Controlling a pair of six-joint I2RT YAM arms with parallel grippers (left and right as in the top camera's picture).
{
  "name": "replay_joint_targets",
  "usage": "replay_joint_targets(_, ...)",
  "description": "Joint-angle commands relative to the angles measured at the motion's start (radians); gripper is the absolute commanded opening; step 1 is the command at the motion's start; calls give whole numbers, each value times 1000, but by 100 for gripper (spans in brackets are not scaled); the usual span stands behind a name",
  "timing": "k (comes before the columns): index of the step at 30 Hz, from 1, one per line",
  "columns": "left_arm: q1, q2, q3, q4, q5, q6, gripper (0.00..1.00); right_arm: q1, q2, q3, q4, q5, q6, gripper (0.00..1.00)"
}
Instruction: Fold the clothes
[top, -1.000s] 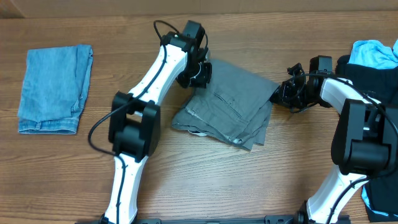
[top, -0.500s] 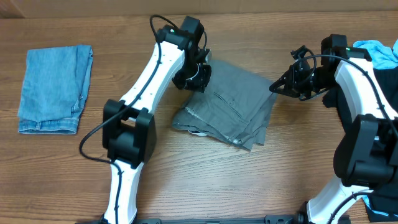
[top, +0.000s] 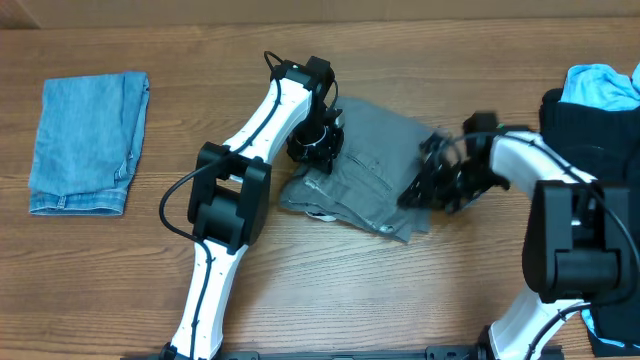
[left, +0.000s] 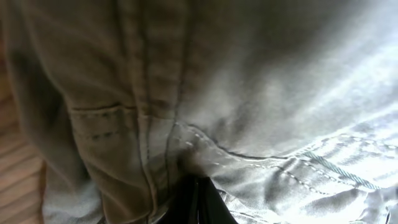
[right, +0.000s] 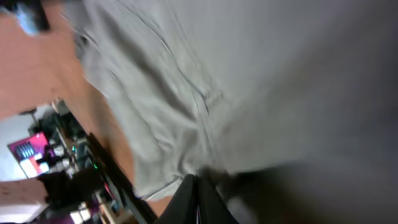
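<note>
Overhead and wrist views of the wooden bench (top: 300, 290). The grey shorts (top: 375, 160) lie at mid-bench as a folded, skewed four-sided stack, with several layered edges showing along the near side and at the near right corner. The left end effector (top: 318, 143) sits at the far left edge of the shorts; its wrist view shows the fingers closed together against stitched seams, and whether any cloth is pinched between them cannot be told. The right end effector (top: 425, 190) lies at the right edge of the shorts, fingers likewise closed; its wrist view is blurred, showing grey cloth filling most of the field and bare wood at the upper left.

Open room: a wide stretch of bare wood runs between the folded blue denim (top: 88, 140) at far left and the left arm, and another lies along the whole near side in front of the shorts. A narrower strip stays free behind the shorts. The right side is crowded: a black garment (top: 600, 135) with a light blue cloth (top: 603, 86) on top of it lies at the far right edge, just beside the right arm
</note>
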Motion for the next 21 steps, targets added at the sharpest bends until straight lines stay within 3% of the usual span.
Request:
replay_joint_targets(1,-39,27,-4,3,34,39,4,9,-10,-90,70,-18,-6,4)
replay_joint_targets(8,-37,-35,12,6,71,40,4,-13,-11,-56,36,-43,53,4)
replay_joint_targets(15,-30,-113,13,9,15,41,4,-12,-37,137,-216,-94,-45,4)
replay_joint_targets(21,-28,-108,10,-33,-45,40,4,-11,-46,131,-261,-94,-102,4)
